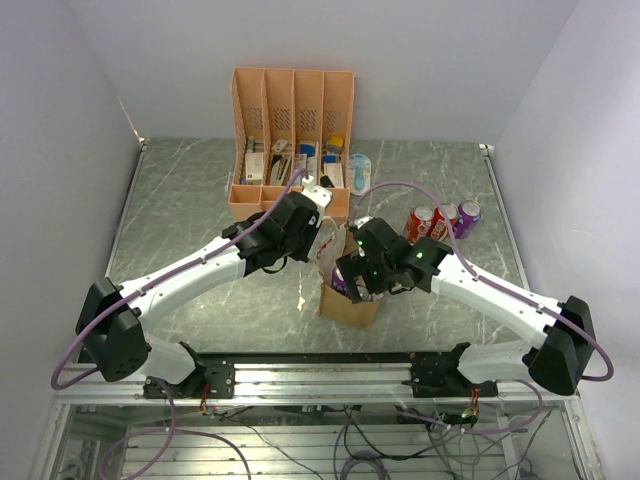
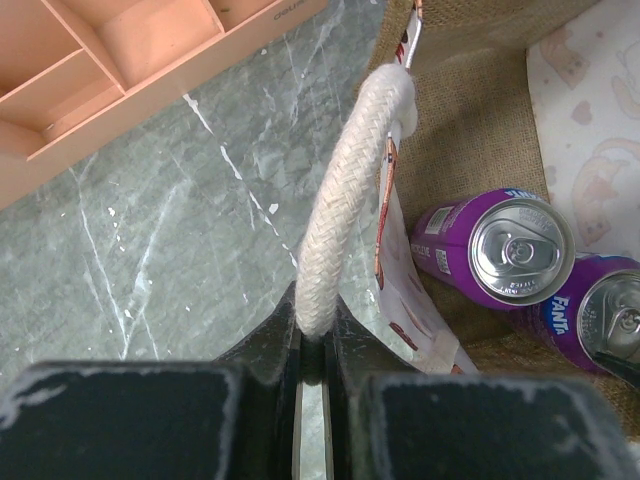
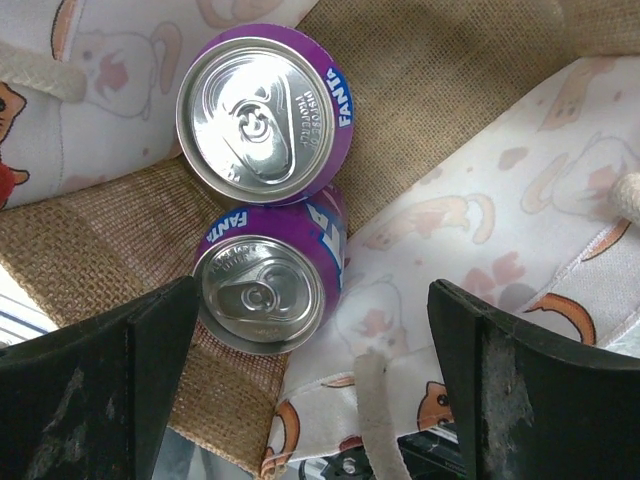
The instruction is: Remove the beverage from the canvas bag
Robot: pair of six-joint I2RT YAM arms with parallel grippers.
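Grey-green marbled table [image 1: 180, 200], enclosed by plain white walls on three sides.

1. Salmon-pink slotted organizer [image 1: 292, 110]: at the middle of the far edge, upright, its compartments holding small boxes and packets.
2. Three loose cans: two red [image 1: 420, 222] [image 1: 442, 220] and one purple [image 1: 466, 216], in a touching row towards the far right corner, just right of the organizer.
3. Canvas bag [image 1: 350, 308]: tan-brown, near the middle of the near edge, mouth open upward. It has a burlap weave inside and a white lining printed with cartoon animals.
4. Purple Fanta cans: two, inside the bag on its burlap floor and touching each other. One [image 3: 262, 110] lies beyond the other [image 3: 265, 295] in the right wrist view, with silver tops and pull tabs facing the camera.
5. Left gripper [image 2: 313, 340]: jaws clamped on the whitish rope handle [image 2: 350, 200], which arches up from the bag's rim.
6. Right gripper [image 3: 310, 290]: jaws spread wide apart above the bag's mouth, straddling the nearer can and gripping nothing.
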